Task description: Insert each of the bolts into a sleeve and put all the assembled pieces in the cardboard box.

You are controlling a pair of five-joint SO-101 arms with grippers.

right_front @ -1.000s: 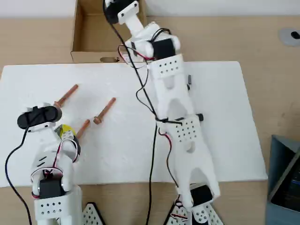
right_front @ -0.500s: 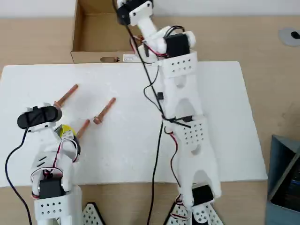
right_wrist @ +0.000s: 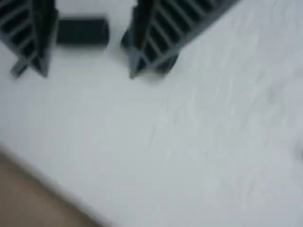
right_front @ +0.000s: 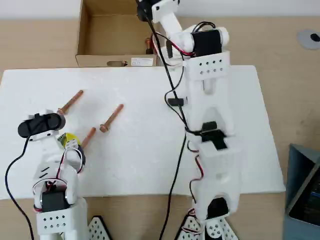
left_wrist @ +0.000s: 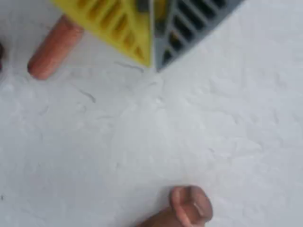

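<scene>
Surface: white foam mat (right_front: 135,150) on wooden table (right_front: 280,50), edge beside the cardboard box (right_front: 110,35).
Box contents: one brown piece (right_front: 148,44) at its right wall, kind unclear.
Box label: white sticker (right_front: 142,61), print unreadable.
Bolts (right_front: 111,118): three laid loose, well apart from the box.
Left gripper (left_wrist: 152,59): closed tip to tip, nothing held.
Right gripper (right_wrist: 81,64): spread wide, dark sleeve (right_wrist: 83,30) lying ungripped beyond.

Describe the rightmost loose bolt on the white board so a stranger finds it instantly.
On the white foam board, look at the left half, where three copper-coloured bolts lie slanted. The target bolt is the rightmost. Unlike the upper-left bolt and the lowest bolt, which end beside the left arm, it has bare board all round.
</scene>
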